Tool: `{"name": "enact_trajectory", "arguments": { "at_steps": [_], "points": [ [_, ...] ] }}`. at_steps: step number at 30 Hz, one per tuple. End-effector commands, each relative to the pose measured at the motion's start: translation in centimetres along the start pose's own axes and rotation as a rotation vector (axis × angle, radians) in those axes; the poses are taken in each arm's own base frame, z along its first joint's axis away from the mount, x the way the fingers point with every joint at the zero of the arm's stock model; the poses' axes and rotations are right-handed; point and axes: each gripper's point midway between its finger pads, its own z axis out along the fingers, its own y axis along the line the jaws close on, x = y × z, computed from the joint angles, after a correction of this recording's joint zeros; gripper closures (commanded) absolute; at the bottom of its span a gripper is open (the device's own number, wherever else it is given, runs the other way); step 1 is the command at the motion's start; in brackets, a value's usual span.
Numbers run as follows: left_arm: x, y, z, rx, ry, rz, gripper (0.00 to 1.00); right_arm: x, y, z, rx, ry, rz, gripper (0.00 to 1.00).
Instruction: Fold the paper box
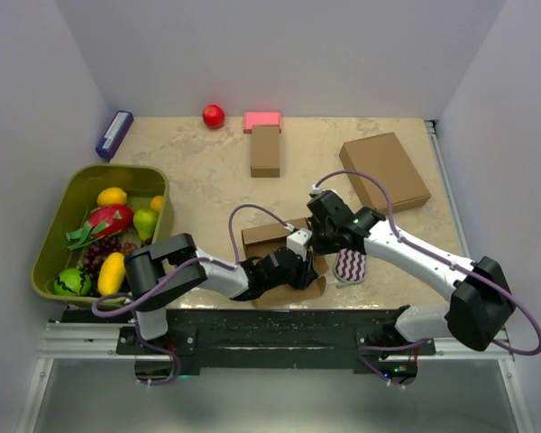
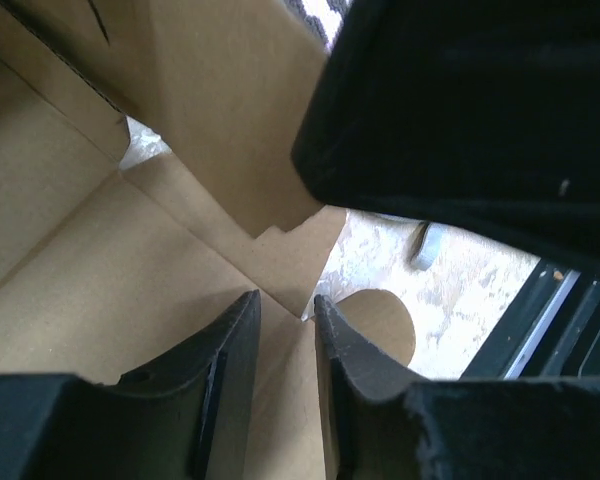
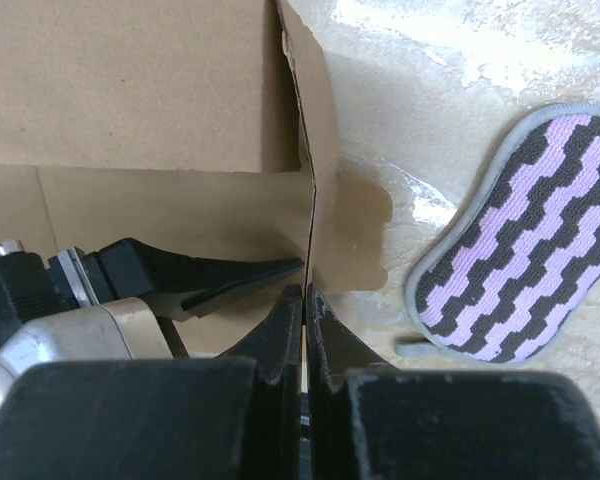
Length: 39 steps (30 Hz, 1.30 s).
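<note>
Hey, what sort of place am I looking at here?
Most likely a robotics lab work cell, not a home: two robot arms bolted at the table's near edge, plain white walls boxing it in, and staged props like a green bin of toy fruit and a paper box.

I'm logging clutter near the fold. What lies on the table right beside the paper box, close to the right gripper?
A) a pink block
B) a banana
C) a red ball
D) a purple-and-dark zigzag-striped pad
D: in the right wrist view the striped pad lies flat on the table, a short way from the upright wall of the paper box.
</note>
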Motion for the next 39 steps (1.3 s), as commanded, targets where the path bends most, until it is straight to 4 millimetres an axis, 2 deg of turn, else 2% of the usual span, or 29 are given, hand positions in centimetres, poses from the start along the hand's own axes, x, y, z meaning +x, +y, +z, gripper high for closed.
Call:
{"name": "enact_trajectory", "arguments": {
  "at_steps": [1,4,7,8,9,11,12,13,14,15,17,18,20,21,23,24,28,29,30,32,33,34,35,36,39],
  "points": [
    [4.3,2.8,-0.1,-0.074,0.118,0.050,0.66,1.0,1.9,1.0,-0.045,0.002,0.015,1.00],
    [3.5,2.2,-0.4,-0.054,0.102,0.069,0.64,1.0,1.6,1.3,-0.020,-0.009,0.044,1.00],
    [2.0,1.5,-1.7,-0.041,0.088,0.088,0.51,0.0,1.1,1.0,0.009,-0.064,0.084,1.00],
    [1.8,1.3,-2.3,-0.034,0.087,0.091,0.43,-0.3,0.9,0.8,0.019,-0.083,0.093,1.00],
    [0.4,0.6,-3.2,-0.014,0.057,0.097,0.39,-0.6,0.9,0.7,0.019,-0.096,0.103,1.00],
    [0.3,0.8,-4.5,-0.018,0.077,0.113,0.30,-1.3,1.0,0.3,0.017,-0.128,0.132,1.00],
    [-1.1,0.1,-5.6,-0.004,0.045,0.114,0.28,-1.4,0.8,0.3,0.024,-0.141,0.146,1.00],
    [-0.6,0.7,-6.4,-0.025,0.072,0.124,0.24,-1.6,0.8,0.1,0.023,-0.155,0.155,1.00],
    [-0.7,0.8,-7.1,-0.032,0.078,0.129,0.23,-1.8,0.8,-0.2,0.014,-0.166,0.164,1.00],
    [-2.0,0.4,-8.2,-0.021,0.047,0.131,0.22,-1.9,0.8,-0.2,0.016,-0.173,0.169,1.00],
    [-1.7,1.0,-9.7,-0.043,0.078,0.145,0.19,-2.0,0.8,-0.3,0.013,-0.182,0.170,1.00],
    [-3.0,0.8,-10.8,-0.038,0.048,0.142,0.18,-2.0,0.8,-0.3,0.014,-0.180,0.165,1.00],
    [-3.1,1.7,-12.3,-0.059,0.090,0.128,0.16,-2.1,0.9,-0.2,0.015,-0.178,0.160,1.00],
    [-5.3,2.9,-13.3,-0.074,0.045,0.084,0.16,-2.0,0.8,-0.1,0.021,-0.173,0.155,1.00],
    [-6.8,4.1,-15.0,-0.089,0.045,0.042,0.16,-2.1,0.7,-0.1,0.025,-0.180,0.156,1.00],
    [-9.1,5.3,-16.3,-0.116,-0.017,0.026,0.16,-2.0,0.6,-0.1,0.026,-0.179,0.156,1.00],
    [-14.8,6.7,-19.9,-0.191,-0.122,0.051,0.13,-1.9,0.4,-0.1,0.034,-0.180,0.159,1.00],
    [-15.3,7.2,-20.3,-0.209,-0.130,0.057,0.12,-1.9,0.3,0.0,0.039,-0.182,0.160,1.00],
    [-16.0,8.7,-20.6,-0.249,-0.140,0.059,0.11,-1.9,0.3,0.0,0.038,-0.181,0.158,1.00],
    [-15.6,9.8,-20.5,-0.245,-0.112,0.050,0.11,-1.9,0.3,0.0,0.042,-0.181,0.156,1.00],
    [-15.6,11.8,-20.4,-0.275,-0.099,0.026,0.11,-1.9,0.3,0.0,0.042,-0.181,0.156,1.00],
    [-15.3,12.5,-20.0,-0.267,-0.086,0.009,0.13,-1.9,0.2,-0.1,0.041,-0.182,0.155,1.00],
    [-14.8,12.5,-19.7,-0.223,-0.062,-0.010,0.15,-1.8,0.2,-0.1,0.042,-0.181,0.155,1.00],
    [-14.4,13.7,-19.3,-0.230,-0.040,-0.036,0.16,-1.7,0.0,-0.1,0.050,-0.180,0.155,1.00],
    [-13.7,14.6,-18.6,-0.210,-0.006,-0.062,0.19,-1.7,-0.3,-0.2,0.062,-0.185,0.157,1.00]
  ]
}}
